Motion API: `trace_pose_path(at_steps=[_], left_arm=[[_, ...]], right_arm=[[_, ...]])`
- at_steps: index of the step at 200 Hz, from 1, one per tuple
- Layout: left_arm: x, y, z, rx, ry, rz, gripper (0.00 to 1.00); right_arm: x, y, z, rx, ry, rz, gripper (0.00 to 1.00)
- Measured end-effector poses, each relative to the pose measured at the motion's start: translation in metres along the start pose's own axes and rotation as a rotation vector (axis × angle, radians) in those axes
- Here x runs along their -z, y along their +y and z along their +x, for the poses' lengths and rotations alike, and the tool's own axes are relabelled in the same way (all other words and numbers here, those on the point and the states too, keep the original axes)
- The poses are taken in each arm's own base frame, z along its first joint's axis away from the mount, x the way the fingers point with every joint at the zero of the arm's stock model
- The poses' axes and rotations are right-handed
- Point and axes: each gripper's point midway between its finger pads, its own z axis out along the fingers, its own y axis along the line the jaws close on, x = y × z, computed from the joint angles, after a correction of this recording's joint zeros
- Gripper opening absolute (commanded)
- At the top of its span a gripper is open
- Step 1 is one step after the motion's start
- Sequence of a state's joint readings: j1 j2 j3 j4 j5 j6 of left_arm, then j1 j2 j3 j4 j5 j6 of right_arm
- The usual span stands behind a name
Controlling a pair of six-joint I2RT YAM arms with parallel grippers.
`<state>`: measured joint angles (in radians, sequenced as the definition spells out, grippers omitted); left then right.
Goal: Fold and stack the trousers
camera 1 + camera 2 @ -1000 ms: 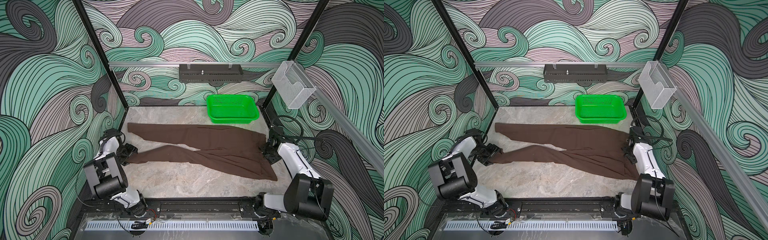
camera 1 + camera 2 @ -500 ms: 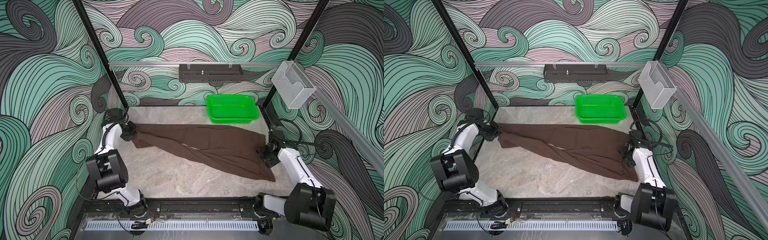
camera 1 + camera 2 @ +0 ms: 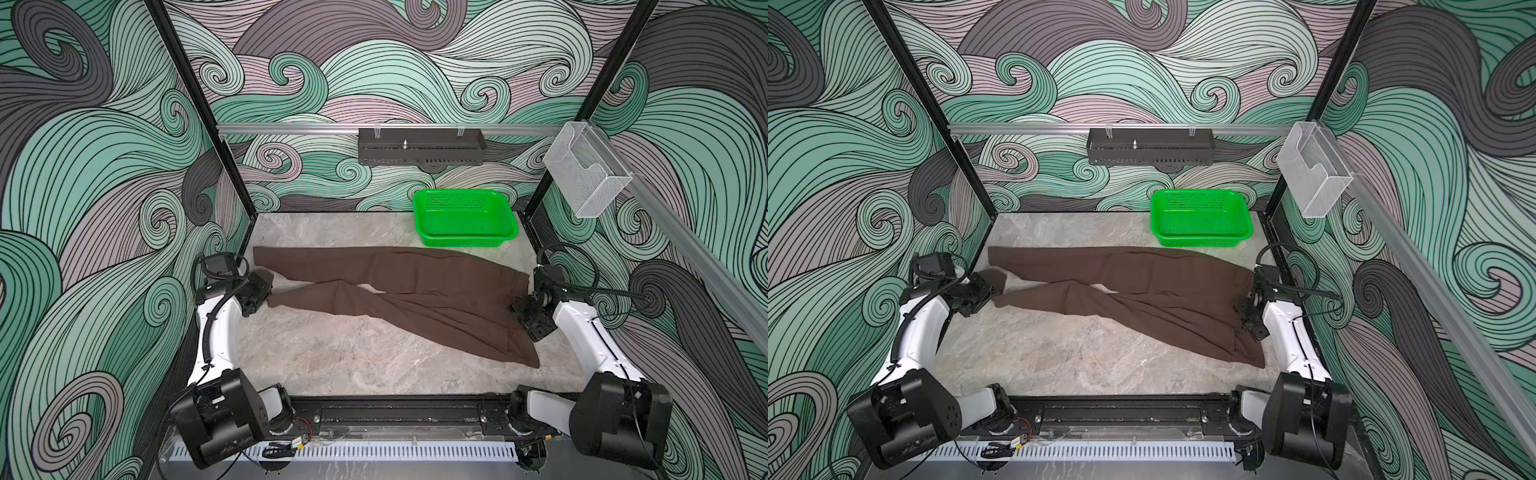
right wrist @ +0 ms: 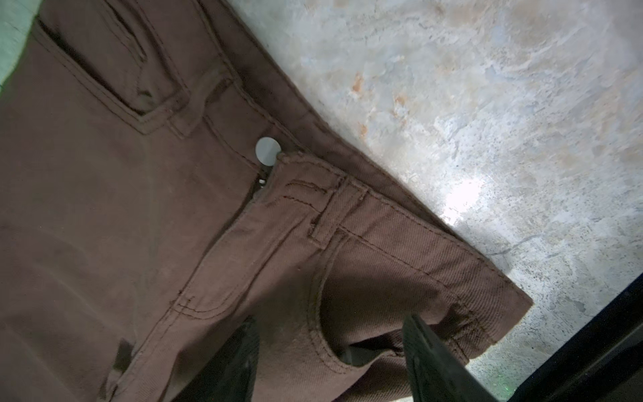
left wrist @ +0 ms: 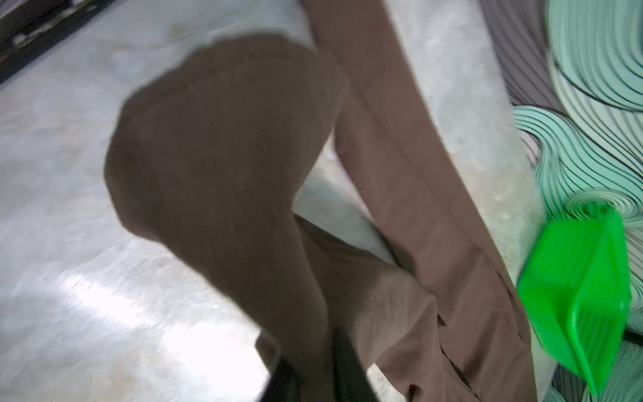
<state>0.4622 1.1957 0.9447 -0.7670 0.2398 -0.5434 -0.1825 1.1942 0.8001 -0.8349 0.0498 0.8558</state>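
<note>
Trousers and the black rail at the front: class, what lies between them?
Nothing but bare marble tabletop between the trousers and rail, seen in both top views.

Trousers (image 3: 415,291): across the table (image 3: 332,361), waist right, legs left.
Basket (image 3: 465,242): behind them, back right.
Left gripper (image 3: 268,291): near leg's end.
Right gripper (image 3: 517,309): at waist.

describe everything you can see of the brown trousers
The trousers are dark chocolate-brown twill with matching stitching, belt loops, curved front pockets and a pale round button at the waistband. They lie unfolded on the marble-look table, waist toward the right arm, legs spread in a V toward the left arm. The near leg's cuff is pinched up in the left gripper. The open right gripper straddles a front pocket.
</note>
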Motion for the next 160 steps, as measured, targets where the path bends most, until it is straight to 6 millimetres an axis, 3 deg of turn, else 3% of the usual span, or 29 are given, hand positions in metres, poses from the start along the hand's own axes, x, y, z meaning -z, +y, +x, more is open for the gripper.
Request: trace_pose_path(at_steps=[17,30,41,65,86,109,135,160], left_arm=[[0.01,0.023,-0.007,0.058,-0.024,-0.086,0.59],[0.022,0.029,-0.015,0.075,-0.054,-0.12,0.62],[0.032,0.022,-0.022,0.068,-0.083,-0.1,0.67],[0.041,-0.005,-0.024,0.034,-0.092,-0.015,0.67],[0.022,-0.043,-0.005,-0.046,0.017,0.034,0.68],[-0.017,-0.074,0.024,-0.093,0.197,0.04,0.69],[-0.058,-0.074,0.057,-0.079,0.344,-0.037,0.69],[-0.07,-0.063,0.061,-0.027,0.362,-0.127,0.69]], right_arm=[[0.001,-0.004,0.003,0.004,-0.001,0.004,0.67],[0.003,-0.005,0.003,0.004,-0.005,0.0,0.67],[0.005,-0.005,0.003,0.004,-0.01,-0.004,0.68],[0.005,-0.005,0.003,0.006,-0.011,-0.002,0.68],[0.005,-0.005,0.004,0.012,-0.01,-0.001,0.68],[0.005,-0.005,0.004,0.015,-0.013,0.002,0.68],[0.006,-0.005,0.004,0.018,-0.018,0.006,0.68],[0.005,-0.007,0.006,0.02,-0.017,0.006,0.68]])
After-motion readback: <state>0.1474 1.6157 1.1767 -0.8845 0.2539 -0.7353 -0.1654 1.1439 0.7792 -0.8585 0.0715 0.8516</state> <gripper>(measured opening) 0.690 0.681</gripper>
